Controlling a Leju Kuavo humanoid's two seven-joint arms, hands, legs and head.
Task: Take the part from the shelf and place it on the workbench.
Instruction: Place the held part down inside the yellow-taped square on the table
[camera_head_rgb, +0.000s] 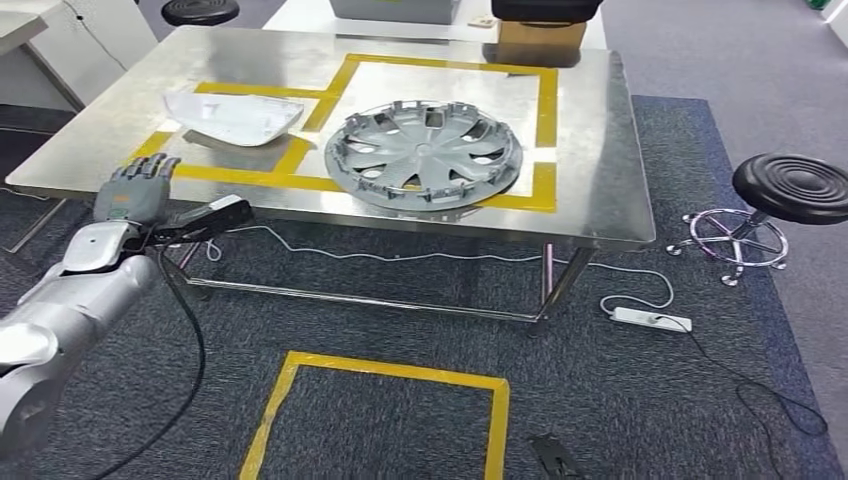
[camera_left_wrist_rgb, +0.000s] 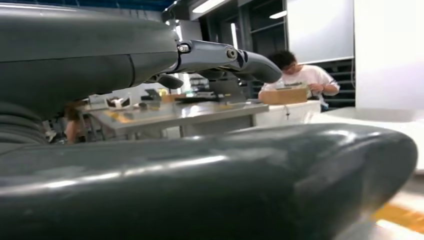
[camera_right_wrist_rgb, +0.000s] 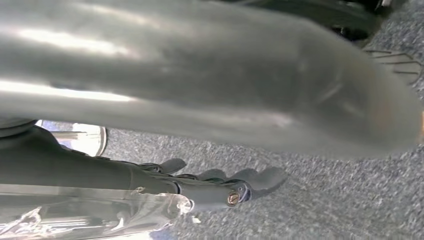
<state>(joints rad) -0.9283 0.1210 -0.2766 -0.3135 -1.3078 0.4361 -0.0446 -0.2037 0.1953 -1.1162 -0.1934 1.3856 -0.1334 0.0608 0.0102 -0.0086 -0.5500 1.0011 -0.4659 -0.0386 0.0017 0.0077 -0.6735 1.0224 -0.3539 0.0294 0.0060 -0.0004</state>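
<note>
Head view: left hand (camera_head_rgb: 135, 190) at 9 o'clock, fingers spread flat, holding nothing, at the workbench (camera_head_rgb: 600, 150) near edge. White part (camera_head_rgb: 235, 117) lies on the bench just beyond, at 11 o'clock, apart from hand. Hubcap (camera_head_rgb: 425, 155) centre, inside yellow tape, rim close to the front edge. Stool (camera_head_rgb: 795, 187) at 3 o'clock, open carpet between.

L wrist view: fingers (camera_left_wrist_rgb: 235, 57) extended, nothing in them.

R wrist view: right hand (camera_right_wrist_rgb: 210, 187) over carpet, blurry; grip can't tell.

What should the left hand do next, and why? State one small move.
Probably draw the left hand back from the workbench edge. It is open and holds nothing, and the white part already lies on the bench, apart from the hand, so the placing looks done.
</note>
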